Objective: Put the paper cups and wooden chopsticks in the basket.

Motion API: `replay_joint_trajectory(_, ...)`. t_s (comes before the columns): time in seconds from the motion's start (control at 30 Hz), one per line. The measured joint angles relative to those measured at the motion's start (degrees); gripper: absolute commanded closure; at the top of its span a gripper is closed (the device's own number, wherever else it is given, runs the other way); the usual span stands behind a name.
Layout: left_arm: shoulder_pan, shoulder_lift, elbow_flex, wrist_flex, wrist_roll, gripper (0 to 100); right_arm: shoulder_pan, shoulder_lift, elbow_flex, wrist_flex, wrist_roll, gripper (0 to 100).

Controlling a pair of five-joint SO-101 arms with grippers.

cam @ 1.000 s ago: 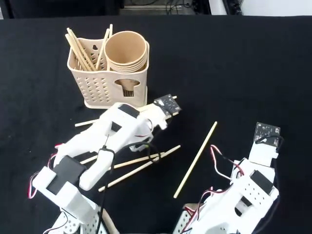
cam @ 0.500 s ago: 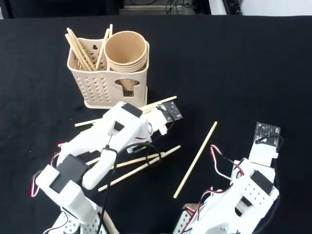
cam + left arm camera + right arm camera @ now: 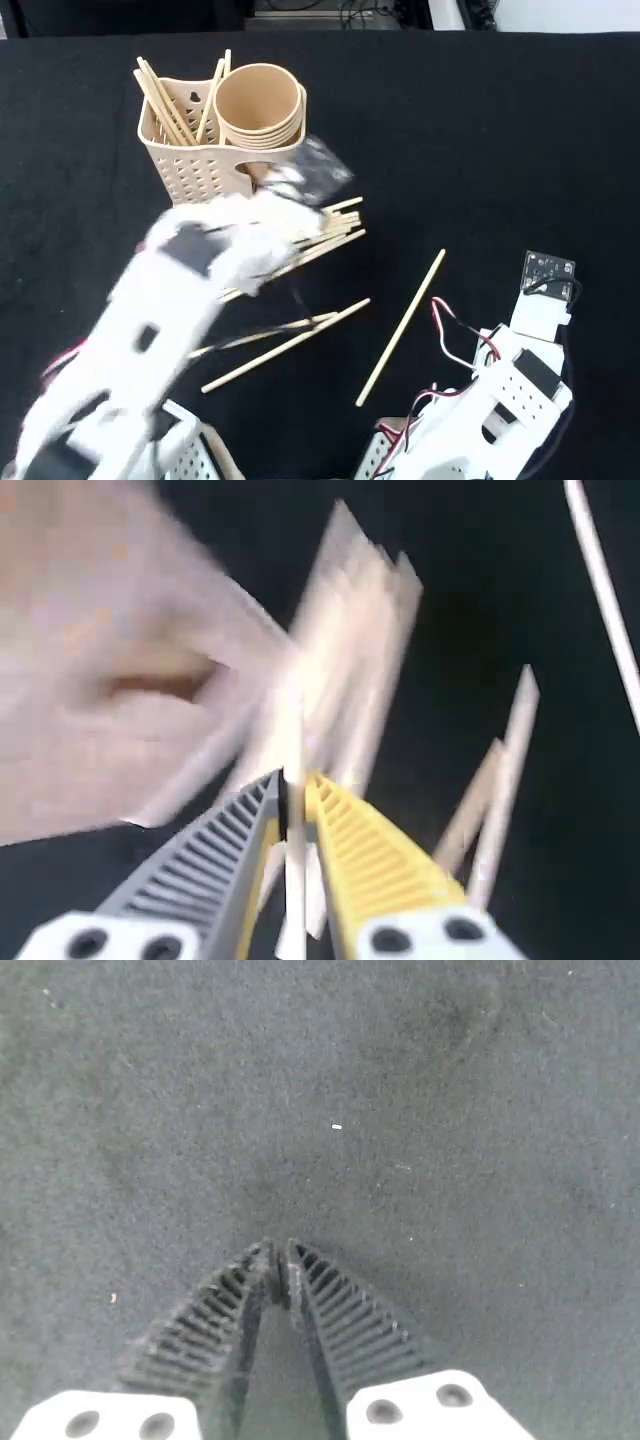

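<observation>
- Left gripper (image 3: 293, 780): fingers pinched narrow on a single wooden chopstick (image 3: 335, 225). In the left wrist view the stick runs out between the jaws, and others lie on the table beyond.
- Change over the last second: the left arm was low over the table just in front of the basket (image 3: 200, 170). It has now swung up and towards the basket, and is smeared with motion in the high view.
- The chopstick has come up with the arm. A bundle of others still lies on the table, just in front of the basket.
- Paper cups (image 3: 258, 100): stacked in one compartment of the basket, unchanged. More chopsticks (image 3: 170, 100) stand in the compartment beside them.
- Right gripper (image 3: 278, 1255): fingers closed on nothing, over bare black table (image 3: 500, 130). That arm has not moved.
- Judgement: the grasp has held and the lift is under way. The chopstick has yet to clear the rim and be dropped in.
- Remaining on the table: a single chopstick (image 3: 402, 327) and a loose pair (image 3: 290, 340), well apart from the basket, and the bundle just in front of it. The task is part done.
</observation>
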Motion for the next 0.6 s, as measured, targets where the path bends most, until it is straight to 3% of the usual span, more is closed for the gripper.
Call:
replay_joint_trajectory(0.17,-15.2,-14.2,-12.0,-1.6,11.1,97,0.0,0.0,0.0,0.0,0.0,98.4)
replay_joint_trajectory(0.3,-25.4,-14.3,-20.2,-11.8,20.0,97,0.0,0.0,0.0,0.0,0.0,98.4)
replay_joint_trajectory(0.5,-28.6,-8.1,-19.3,-38.6,25.0,97,0.0,0.0,0.0,0.0,0.0,98.5)
replay_joint_trajectory(0.6,-28.5,-4.0,-16.2,-45.9,26.3,97,0.0,0.0,0.0,0.0,0.0,98.5)
